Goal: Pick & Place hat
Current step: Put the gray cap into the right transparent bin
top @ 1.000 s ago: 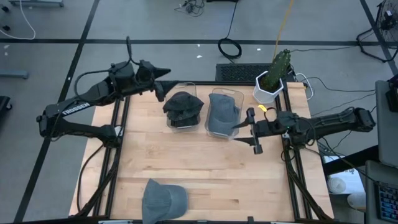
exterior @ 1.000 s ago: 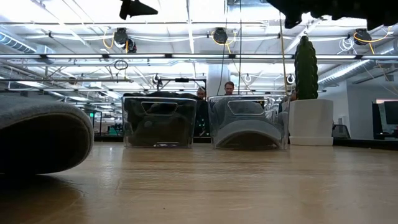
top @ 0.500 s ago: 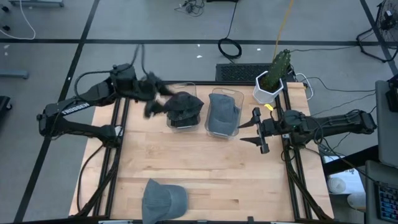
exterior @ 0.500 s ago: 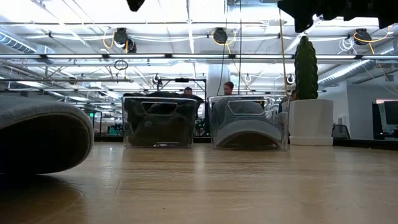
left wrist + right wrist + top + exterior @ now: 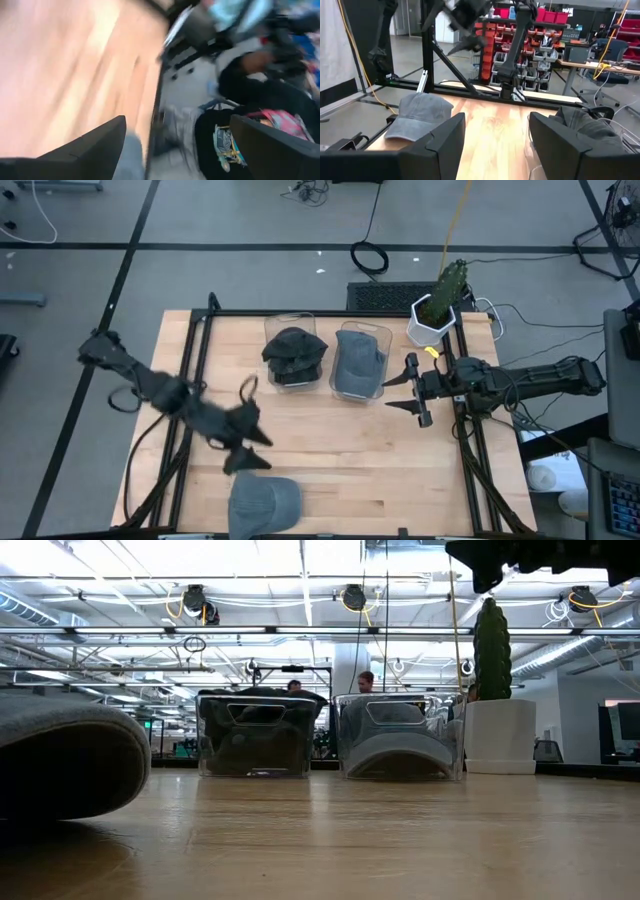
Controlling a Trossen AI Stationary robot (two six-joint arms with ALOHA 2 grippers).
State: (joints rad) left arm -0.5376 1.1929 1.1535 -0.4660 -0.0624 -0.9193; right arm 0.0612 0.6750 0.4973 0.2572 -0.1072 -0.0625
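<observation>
A grey cap (image 5: 265, 502) lies on its brim and crown at the table's near edge; the low view has it at far left (image 5: 60, 755), and it also shows in the right wrist view (image 5: 420, 115). My left gripper (image 5: 250, 452) hovers open just beyond the cap toward the table's far side, touching nothing; its view is blurred (image 5: 185, 150). My right gripper (image 5: 390, 390) stands open and level at the right of two clear bins, with nothing between its fingers (image 5: 497, 145). A dark hat (image 5: 293, 352) fills the left bin. A grey-blue hat (image 5: 358, 360) lies in the right bin.
The two clear bins (image 5: 257, 735) (image 5: 400, 735) stand side by side at the far middle of the wooden table (image 5: 330, 440). A cactus in a white pot (image 5: 435, 315) stands at the far right corner. People show in the room behind the bins.
My left arm has swung fast from the far left, beside the dark hat's bin, toward the near edge and a little down, turning as it went; its gripper is now just above the grey cap. My right gripper drew back slightly toward the right edge, then kept still.
</observation>
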